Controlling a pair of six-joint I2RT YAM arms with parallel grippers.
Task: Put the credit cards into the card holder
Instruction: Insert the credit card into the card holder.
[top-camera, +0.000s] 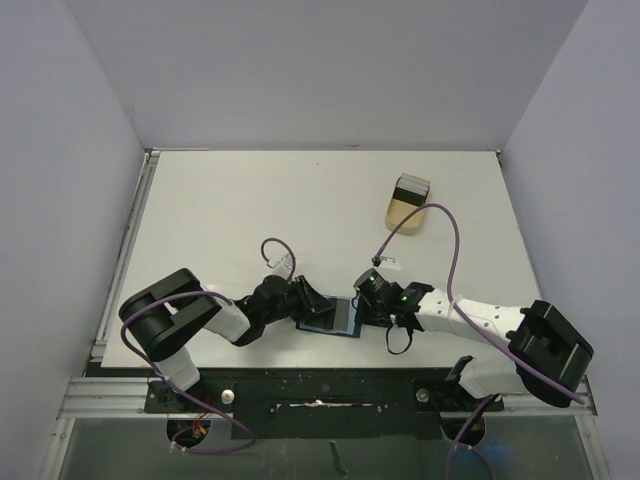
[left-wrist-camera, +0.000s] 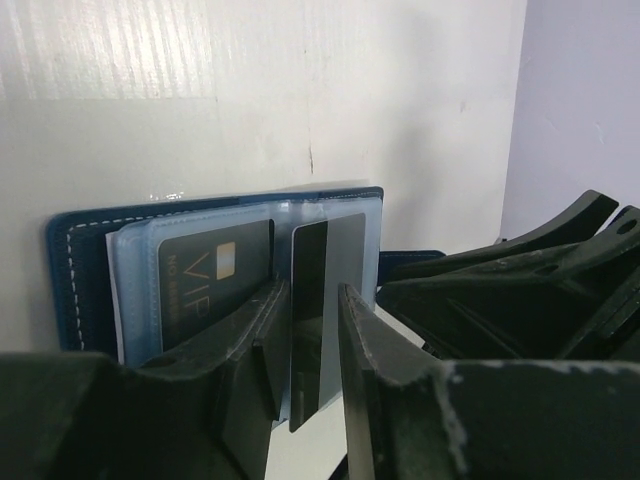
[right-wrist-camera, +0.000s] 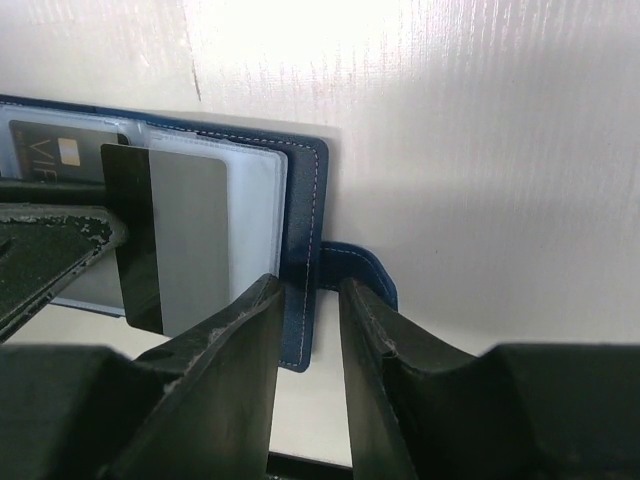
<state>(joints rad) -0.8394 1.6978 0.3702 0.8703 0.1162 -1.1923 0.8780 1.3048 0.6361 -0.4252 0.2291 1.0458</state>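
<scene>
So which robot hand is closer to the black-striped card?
Left. The left gripper has its fingertips right at the striped card; the right gripper sits at the card holder's outer edge.

Black-and-white arms (top-camera: 225, 320) trail purple cables (top-camera: 456, 250), ending in scuffed black fingers (left-wrist-camera: 250, 345).

Robotics lab cell, bare white walls (top-camera: 330, 70), white table (top-camera: 250, 210), bolted robot arms (top-camera: 215, 318)

Card holder (top-camera: 335, 318) on table (top-camera: 250, 200), card (left-wrist-camera: 215, 280) in its pocket, dish (top-camera: 405, 203) well behind
</scene>
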